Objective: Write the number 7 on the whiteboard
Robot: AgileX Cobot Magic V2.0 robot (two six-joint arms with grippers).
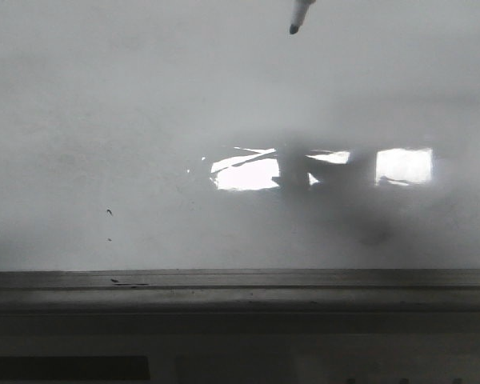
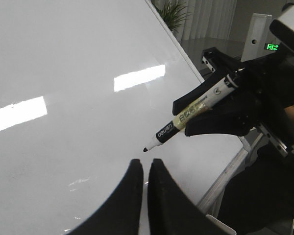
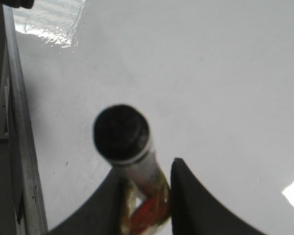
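No 7 is on the whiteboard (image 1: 144, 120) yet. The right gripper (image 2: 220, 110) pinches the marker (image 2: 188, 115), tip just off the board. The left gripper (image 2: 143, 183), pressed together and empty, hovers close by — a wide stroke could clip it, and a light pinch could let the pen skid.

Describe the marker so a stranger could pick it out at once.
Start at the large glossy whiteboard. Near its far edge the right claw is shut on a white marker, uncapped black tip aimed at the board. It is the only slim, printed pen there.
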